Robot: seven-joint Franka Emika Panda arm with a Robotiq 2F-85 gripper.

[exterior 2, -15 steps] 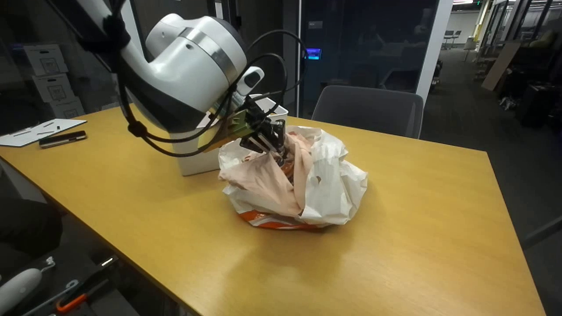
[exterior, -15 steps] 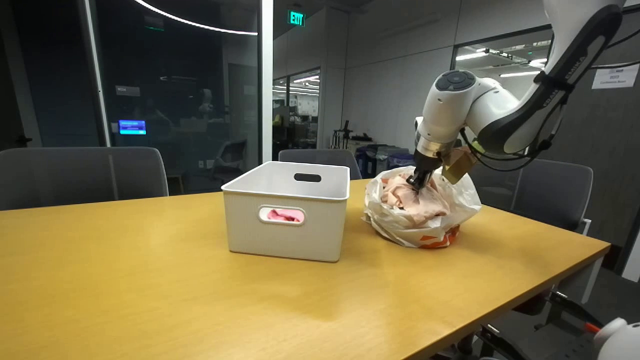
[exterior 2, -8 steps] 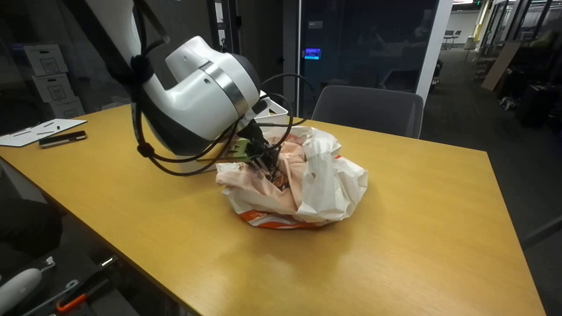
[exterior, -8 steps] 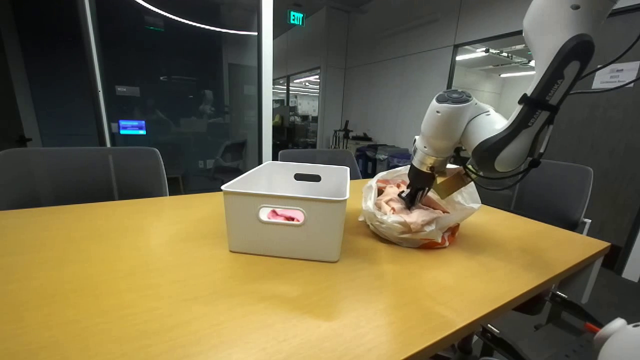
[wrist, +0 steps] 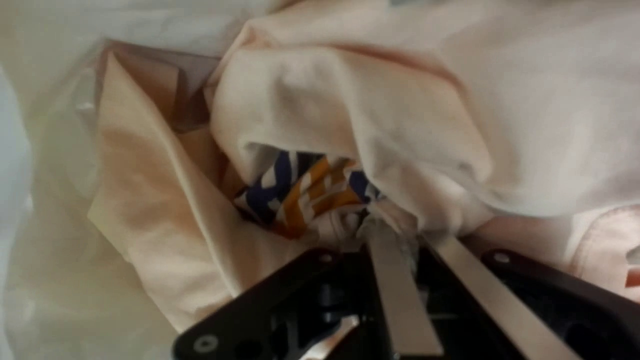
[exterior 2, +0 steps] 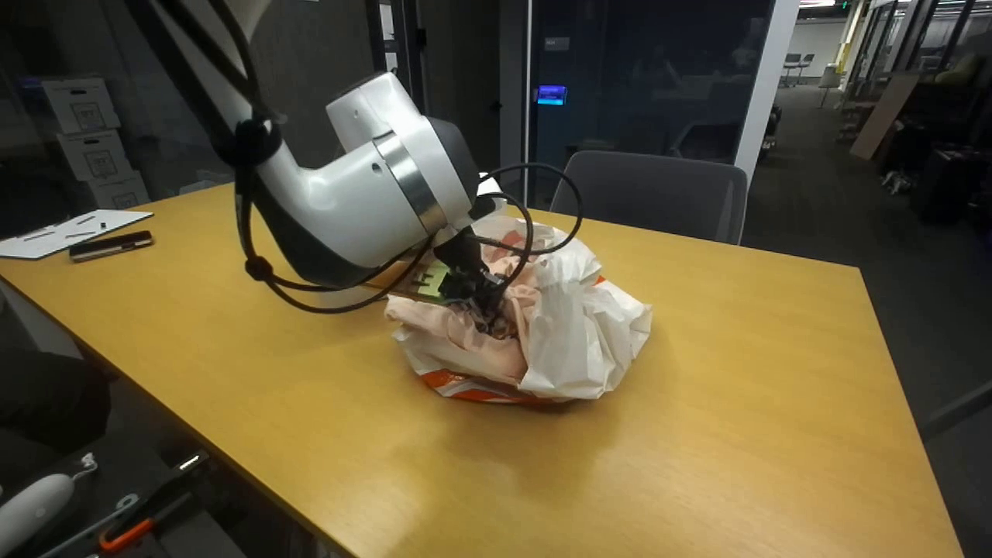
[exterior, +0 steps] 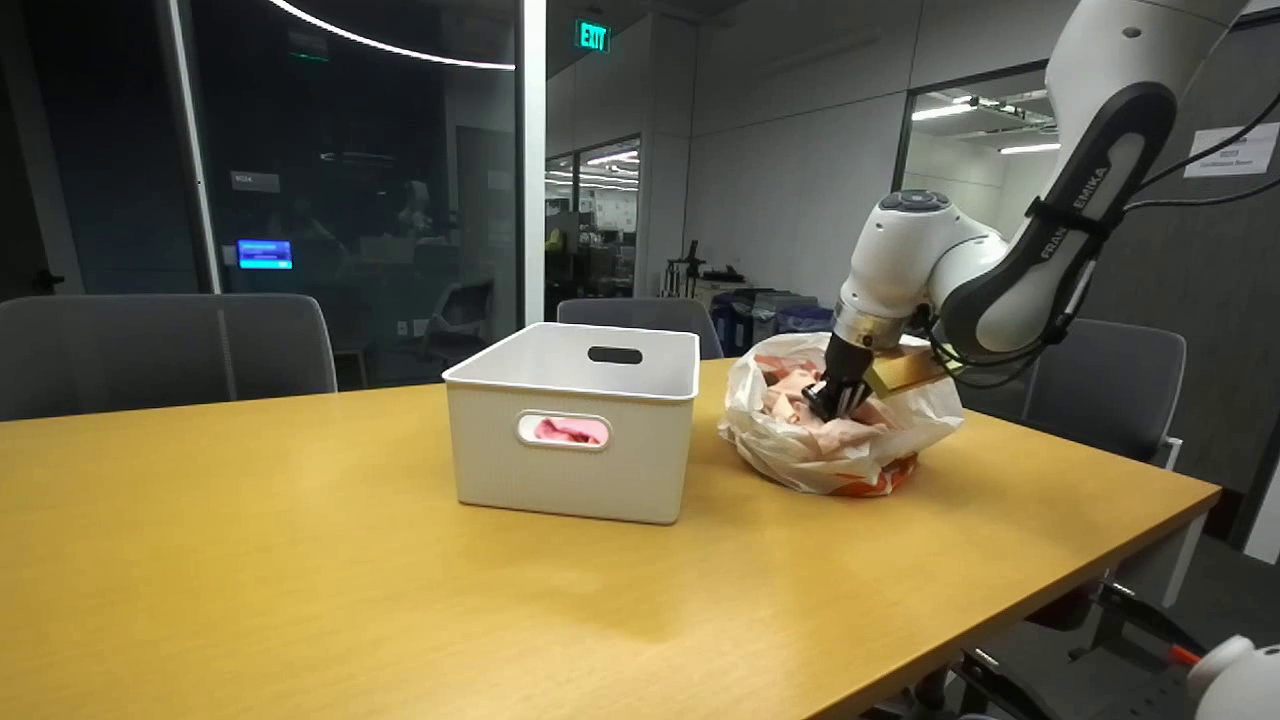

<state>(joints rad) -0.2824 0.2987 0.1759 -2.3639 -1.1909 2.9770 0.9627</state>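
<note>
1. The room is an office space, with dark glass [exterior: 360, 150] towards ten o'clock in an exterior view and grey chairs [exterior: 160, 355] along the back.
2. The bench [exterior: 300, 570], flat and yellow, gives what stands on it a level base.
3. The arm [exterior: 1110, 60] comes in from about one o'clock, its wrist tipped steeply down, probably because the opening below it faces upwards.
4. The white bin [exterior: 540, 480] stands upright at nine o'clock from the arm's wrist, its stiff walls holding their shape unaided.
5. The white plastic bag [exterior 2: 589, 333] sits just beside the bin, at its three o'clock in an exterior view. Thin and slumped, it seems propped wide mainly by the bulk inside.
6. Pale pink cloth [exterior 2: 500, 360] fills the bag's mouth and lies over the lip towards eight o'clock in an exterior view, likely weighing that edge down.
7. The tool [wrist: 392, 237] reaches into the mouth, entering from six o'clock in the wrist view. Its jaws are pressed together, tips buried among the cloth's folds; whether a fold is pinched between them cannot be told, since the cloth hides the ends.
8. Blue-and-orange patterned material [wrist: 305, 195] shows at ten o'clock from those tips, because the folds gape there; it appears to lie underneath.
9. Pink fabric [exterior: 572, 431] shows through the handle slot [exterior: 524, 430] in the bin's near wall, presumably resting inside by that side.
</note>
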